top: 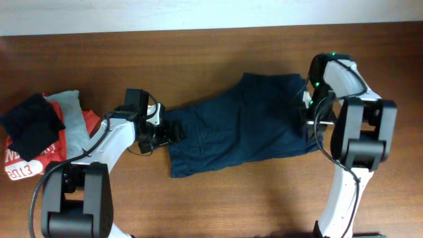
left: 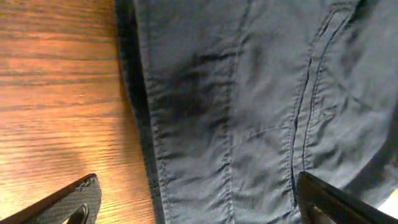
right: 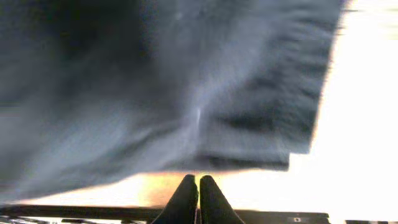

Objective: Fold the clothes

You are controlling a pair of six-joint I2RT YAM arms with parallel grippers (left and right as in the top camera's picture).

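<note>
An overhead camera looks straight down from afar on the whole brown wooden table [top: 231, 205], while both wrist cameras look down, very close, at opposite ends of the same wrinkled dark navy-blue fabric garment [top: 244, 122].

The clothes [right: 186, 93] blur in my right wrist view; the bottom edge cuts off my right hand.

Open wooden tabletop [top: 251, 205] is found at 6 and 12 o'clock of the wrinkled navy-blue fabric garment [top: 244, 125]; at 9 o'clock the way is barred by piled red, grey and black cloths [top: 36, 129].
</note>
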